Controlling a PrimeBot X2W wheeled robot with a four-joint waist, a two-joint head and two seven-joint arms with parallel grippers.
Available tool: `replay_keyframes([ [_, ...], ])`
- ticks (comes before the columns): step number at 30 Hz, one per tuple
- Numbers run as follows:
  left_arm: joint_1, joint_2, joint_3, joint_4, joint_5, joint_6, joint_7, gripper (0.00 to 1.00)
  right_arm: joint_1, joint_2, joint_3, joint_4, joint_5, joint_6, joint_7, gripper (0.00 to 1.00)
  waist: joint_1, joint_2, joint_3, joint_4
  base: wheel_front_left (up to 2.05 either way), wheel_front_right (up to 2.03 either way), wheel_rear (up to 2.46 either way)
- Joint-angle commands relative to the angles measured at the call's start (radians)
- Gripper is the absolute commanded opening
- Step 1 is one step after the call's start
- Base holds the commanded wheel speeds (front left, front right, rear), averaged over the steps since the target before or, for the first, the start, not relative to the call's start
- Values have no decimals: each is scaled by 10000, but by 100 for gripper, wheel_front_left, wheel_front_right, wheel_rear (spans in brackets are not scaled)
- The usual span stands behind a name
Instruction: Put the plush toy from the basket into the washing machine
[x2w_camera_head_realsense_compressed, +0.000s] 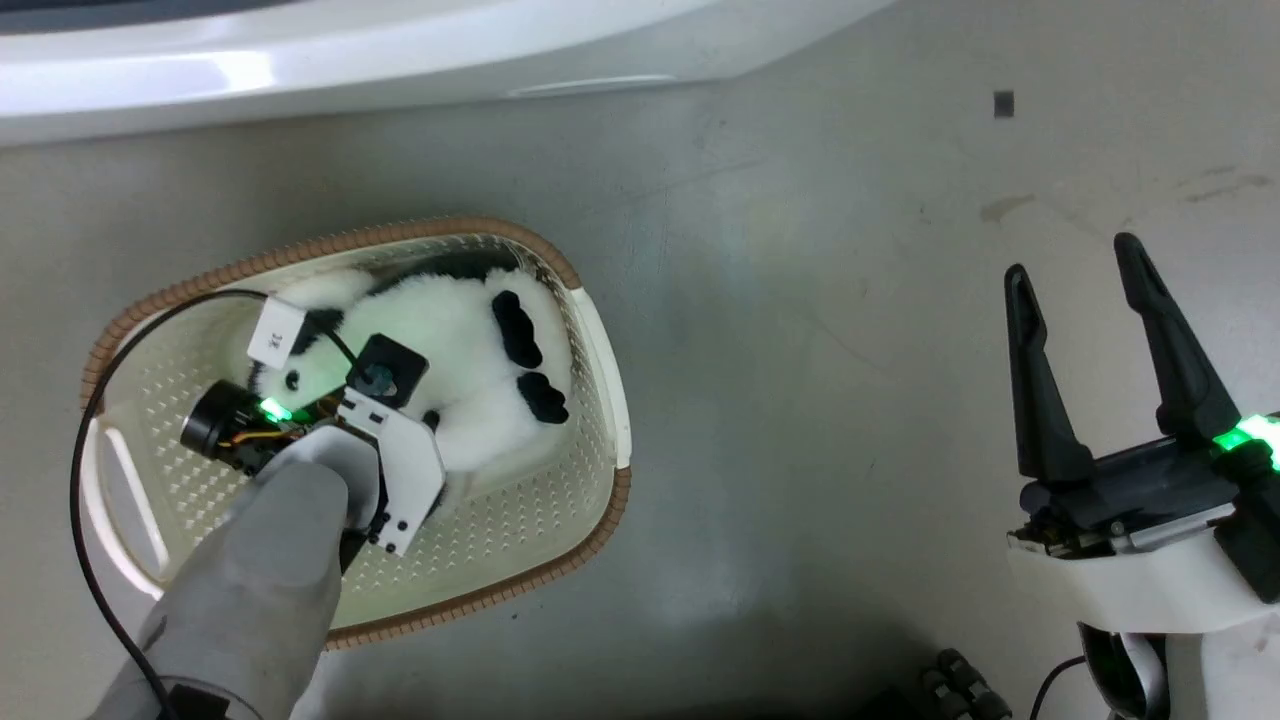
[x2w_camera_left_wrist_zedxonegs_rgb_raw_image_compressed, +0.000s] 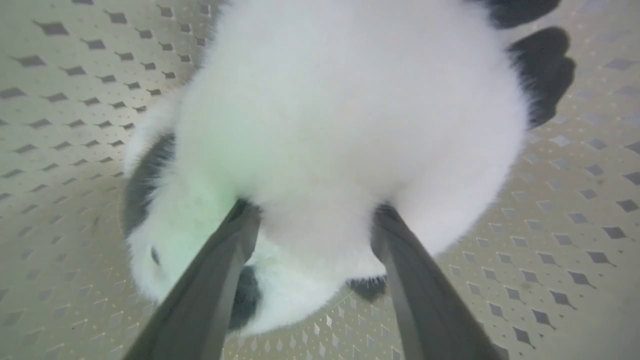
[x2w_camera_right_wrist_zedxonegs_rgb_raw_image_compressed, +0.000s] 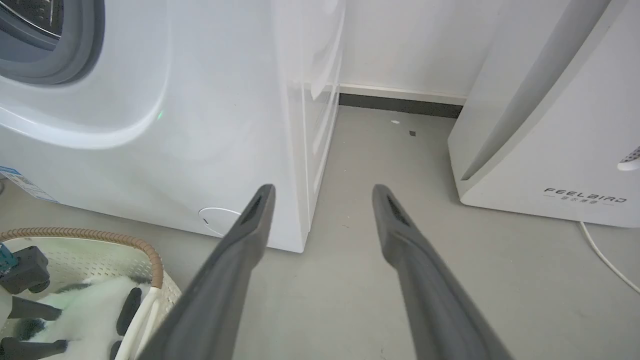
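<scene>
Left gripper (x2w_camera_left_wrist_zedxonegs_rgb_raw_image_compressed: 315, 207): nearest the left wrist view, its two dark fingers are spread wide and straddle a bulge of white fur, tips sunk into the pile on either side. It looks not yet squeezed.
Left forearm (x2w_camera_head_realsense_compressed: 250, 590): pale sleeve reaching down into the basket from the lower left of the head view, wrist directly over the toy.
Basket (x2w_camera_head_realsense_compressed: 420, 228): on the floor just before the white machine, with perforated cream walls and a brown rim.
Plush toy (x2w_camera_head_realsense_compressed: 470, 370): lying in the far half of the basket and directly under the left claw. Its long axis runs roughly left to right in the head view, with the face end under the wrist and the black paws toward the right handle.
Key relation: the fingers sit across the toy's body rather than along it, so closing should gather the soft middle. Judged from the left wrist view, the grip falls near the face end, so the body may hang down when raised.
Washing machine (x2w_camera_right_wrist_zedxonegs_rgb_raw_image_compressed: 150, 150): beyond the basket, its grey-gasketed porthole higher and to the left in the right wrist view, so the carry goes up and forward.
Right gripper (x2w_camera_head_realsense_compressed: 1073, 260): fingers apart and empty over bare floor (x2w_camera_head_realsense_compressed: 800, 400), well apart from the basket. The left arm is plainly the nearer.
</scene>
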Motion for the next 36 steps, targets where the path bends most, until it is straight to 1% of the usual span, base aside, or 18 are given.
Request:
replay_keyframes([
  [1, -310, 131, -140, 343, -65, 6, -12, 100, -252, 9, 24, -118, 30, -9, -116, 100, -1, 0, 246, -76, 0, 0, 0],
  [7, -682, 72, -345, 802, -258, 27, -242, 100, -354, 9, 64, -191, 19, -9, -208, 100, -1, 0, 623, -116, 0, 0, 0],
  [8, -677, 37, -311, 803, -319, 44, -331, 43, -356, 9, 67, -170, 8, -9, -208, 100, -1, 0, 609, -112, 0, 0, 0],
  [9, -657, -9, -262, 803, -406, 33, -453, 0, -362, 9, 82, -139, -2, -9, -208, 100, -1, 0, 580, -121, 0, 0, 0],
  [21, 18, -318, -192, 807, -1031, -117, -1016, 0, -384, 9, 152, 241, -92, -9, -208, 100, -1, 0, -303, -98, 0, 0, 0],
  [28, 596, -463, 29, 712, -1395, 1, -1610, 0, -268, 9, 124, 468, -145, -9, -208, 100, -1, 0, -1179, -6, 0, 0, 0],
  [33, 1062, -519, 122, 340, -1545, 34, -1711, 0, -146, 9, 137, 657, -291, -9, -208, 100, -1, 0, -1845, 128, 0, 0, 0],
  [36, 1487, -482, 205, -268, -1578, 100, -1718, 0, -44, 9, 99, 771, -304, -9, -208, 100, -1, 0, -2340, 226, 0, 0, 0],
])
